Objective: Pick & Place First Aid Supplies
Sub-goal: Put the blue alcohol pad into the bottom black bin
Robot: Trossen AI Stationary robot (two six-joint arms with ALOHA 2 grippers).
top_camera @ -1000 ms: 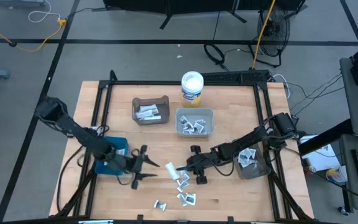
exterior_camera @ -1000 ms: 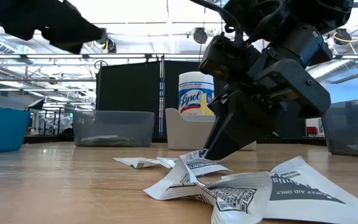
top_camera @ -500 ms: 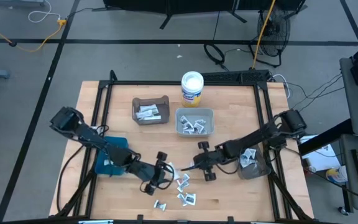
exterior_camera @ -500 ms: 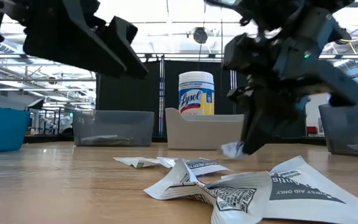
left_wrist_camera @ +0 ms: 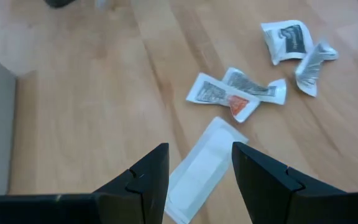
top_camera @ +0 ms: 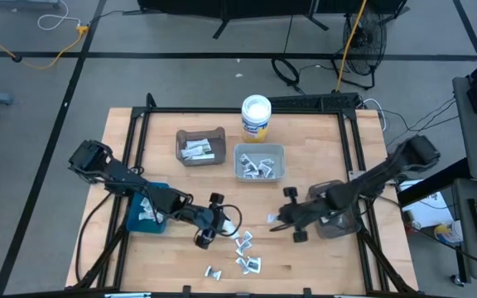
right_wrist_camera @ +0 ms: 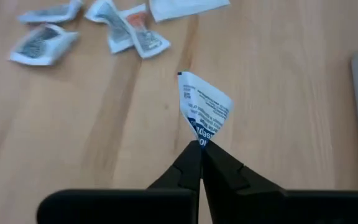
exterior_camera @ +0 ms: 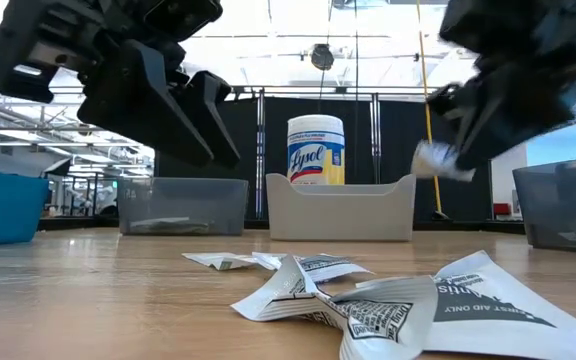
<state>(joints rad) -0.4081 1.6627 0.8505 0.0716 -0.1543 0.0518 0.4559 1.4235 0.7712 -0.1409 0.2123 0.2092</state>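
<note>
My right gripper (right_wrist_camera: 199, 147) is shut on a small white packet with blue print (right_wrist_camera: 202, 106), held above the bare wood between the pile and the dark grey bin (top_camera: 338, 218). The same packet (exterior_camera: 436, 160) shows high in the low view. My left gripper (left_wrist_camera: 197, 171) hovers open over the loose first aid supplies (top_camera: 243, 245), its fingers on either side of a long white packet (left_wrist_camera: 211, 149) that lies flat on the table. It touches nothing. More crumpled packets (left_wrist_camera: 238, 99) lie flat beyond that one. My right gripper pinches one corner of the blue-printed packet (right_wrist_camera: 197, 132) between its two fingertips. The fingers slant down from the table's right side. The packet sticks out beyond the fingertips, lifted clear of the table.
At the back stand a brown bin (top_camera: 200, 146) and a light grey bin (top_camera: 259, 162), both with packets inside, and a white round tub (top_camera: 256, 116). A blue bin (top_camera: 147, 207) sits under my left arm. Bare wood lies between the pile and the dark grey bin.
My right gripper has lifted the blue-printed packet off the pile and carried it up and toward the table's right edge. My left gripper has moved from beside the blue bin toward the pile, tipping downward, and stays open.
</note>
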